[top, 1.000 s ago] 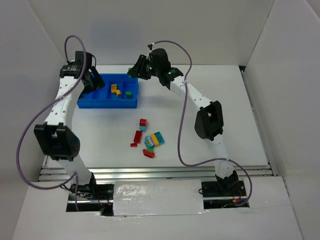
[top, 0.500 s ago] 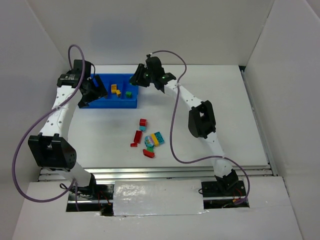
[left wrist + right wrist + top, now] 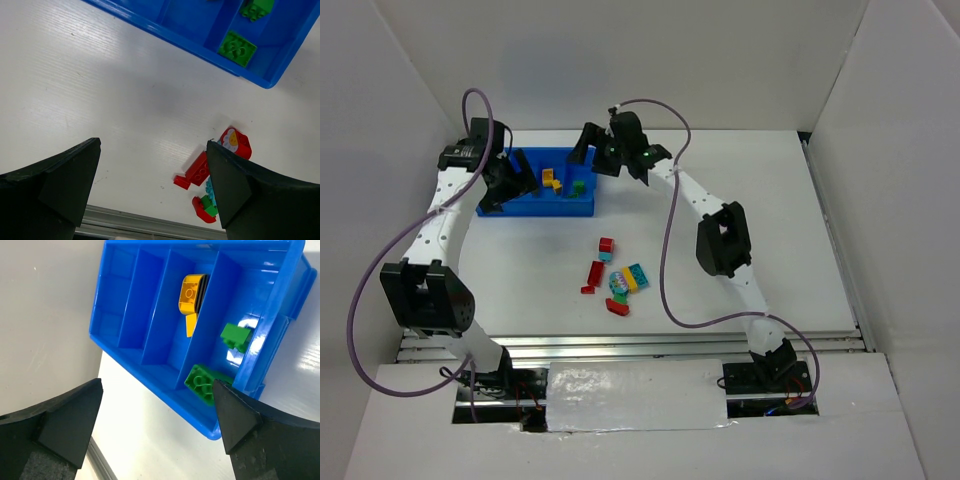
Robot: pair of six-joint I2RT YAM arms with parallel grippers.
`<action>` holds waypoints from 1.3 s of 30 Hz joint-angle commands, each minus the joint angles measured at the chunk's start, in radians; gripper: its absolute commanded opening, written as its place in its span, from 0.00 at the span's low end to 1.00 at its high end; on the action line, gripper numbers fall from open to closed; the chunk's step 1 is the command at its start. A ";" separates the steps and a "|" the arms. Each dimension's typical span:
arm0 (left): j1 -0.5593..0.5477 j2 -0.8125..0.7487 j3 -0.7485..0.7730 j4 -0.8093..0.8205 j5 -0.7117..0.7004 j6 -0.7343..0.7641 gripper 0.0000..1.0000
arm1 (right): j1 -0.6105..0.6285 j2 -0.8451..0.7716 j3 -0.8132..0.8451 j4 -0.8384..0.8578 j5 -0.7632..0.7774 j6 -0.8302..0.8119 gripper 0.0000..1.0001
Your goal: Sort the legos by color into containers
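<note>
The blue tray (image 3: 535,209) stands at the back left. In the right wrist view its (image 3: 150,372) end compartment holds two green legos (image 3: 202,382) (image 3: 236,336), and the one beside it two yellow legos (image 3: 191,295). My right gripper (image 3: 595,155) (image 3: 157,385) hangs open above the tray's right end with nothing between its fingers. My left gripper (image 3: 510,190) (image 3: 152,145) is open over the tray's left end. Loose legos lie mid-table: red (image 3: 596,272) (image 3: 200,167), cyan (image 3: 637,275), yellow (image 3: 629,282), and a red one with a flower print (image 3: 235,141).
White walls close in the table on the left, back and right. A metal rail (image 3: 630,345) runs along the near edge, in front of the arm bases. The right arm's cable (image 3: 665,270) loops down close to the loose pile.
My right gripper has gone from shut to open above the tray's right end. The left gripper has shifted slightly over the tray's left end and stays open.
</note>
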 commanded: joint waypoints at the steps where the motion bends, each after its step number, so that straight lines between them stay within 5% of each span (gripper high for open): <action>1: -0.006 0.000 0.022 0.016 0.054 0.018 0.99 | -0.013 -0.086 0.005 0.000 0.001 -0.028 1.00; 7: -0.105 0.039 -0.010 0.027 0.075 0.032 1.00 | -0.031 -0.411 -0.294 -0.090 0.122 -0.196 1.00; 15: -0.156 0.070 0.053 -0.030 0.021 -0.017 1.00 | 0.039 -0.589 -0.526 -0.639 0.288 -0.348 1.00; 18: -0.156 0.078 0.062 -0.022 0.042 -0.006 0.99 | 0.094 -0.678 -0.707 -0.621 0.364 -0.345 1.00; 25: -0.156 0.127 0.087 -0.008 0.075 0.004 0.99 | 0.151 -0.776 -0.956 -0.473 0.248 -0.390 0.92; 32: -0.156 0.136 0.058 0.001 0.119 0.014 0.99 | 0.184 -0.713 -1.013 -0.407 0.315 -0.379 0.80; 39: -0.165 0.128 -0.001 0.001 0.144 0.020 0.99 | 0.187 -0.666 -0.925 -0.425 0.294 -0.411 0.79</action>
